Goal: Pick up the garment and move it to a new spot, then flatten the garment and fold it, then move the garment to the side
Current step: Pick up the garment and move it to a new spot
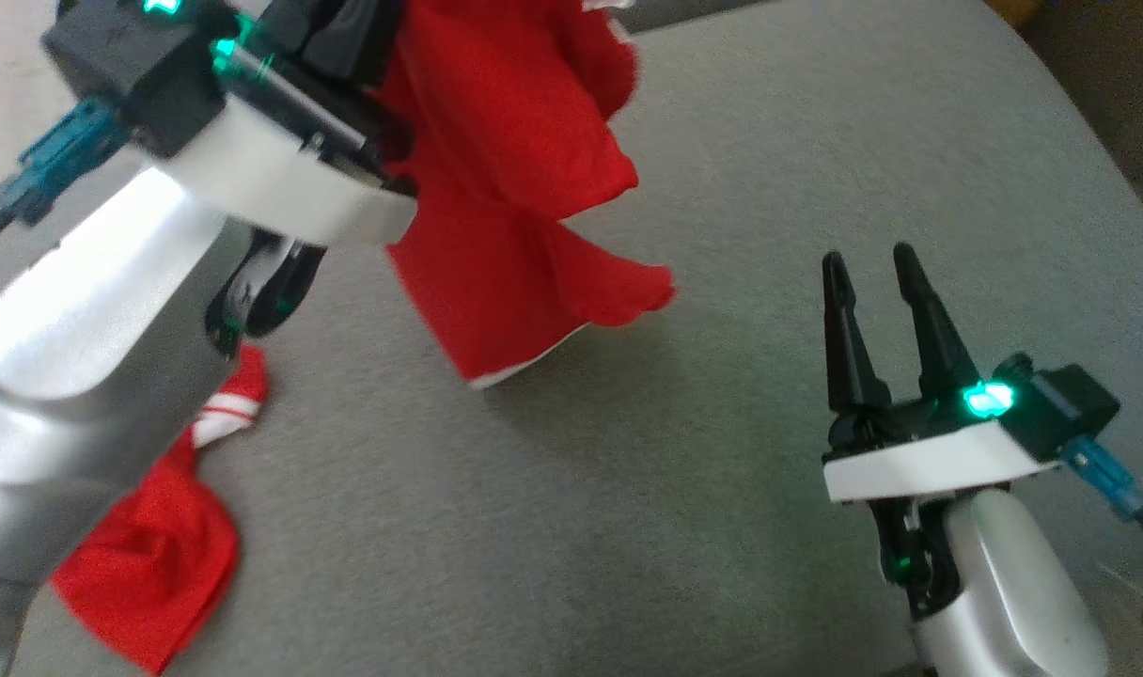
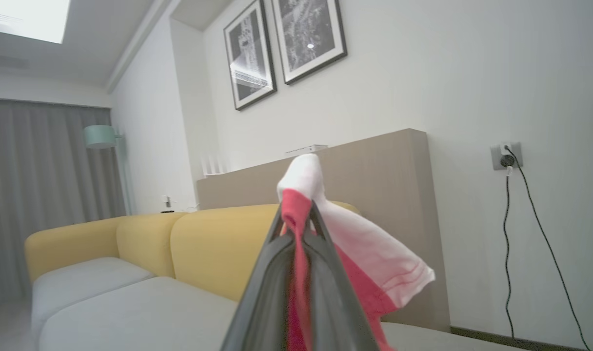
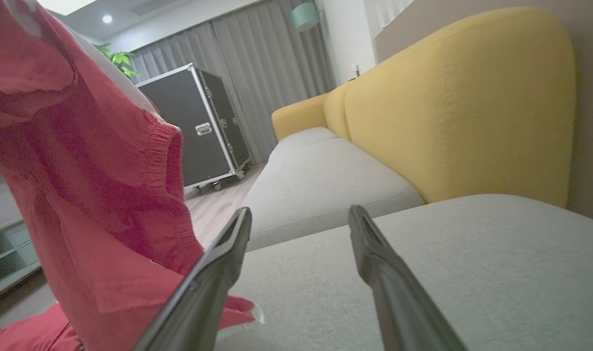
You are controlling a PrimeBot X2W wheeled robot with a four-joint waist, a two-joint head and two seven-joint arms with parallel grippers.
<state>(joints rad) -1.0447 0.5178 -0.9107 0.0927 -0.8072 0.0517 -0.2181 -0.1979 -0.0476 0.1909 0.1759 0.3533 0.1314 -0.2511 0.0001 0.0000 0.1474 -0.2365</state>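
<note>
Grey sofa cushion [image 1: 816,169] as work surface. My left pincer [image 2: 299,217] clamps the red garment [image 1: 515,188], hoisted above the cushion, tail lying on it (white cuff [image 1: 228,411] showing). Right pincer [image 1: 877,268] gapes empty over the cushion. Pick-up done; relocating, flattening, folding, setting aside remain.

Grey seat cushion [image 1: 722,470]; yellow sofa back [image 3: 447,107]; two framed pictures [image 2: 310,36]; black flight case [image 3: 213,146]; grey curtains [image 2: 43,195]

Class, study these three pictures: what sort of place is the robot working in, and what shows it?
Probably a home living room: a sofa with yellow backs and grey seats, two framed pictures, and a floor lamp beside long grey curtains.
</note>
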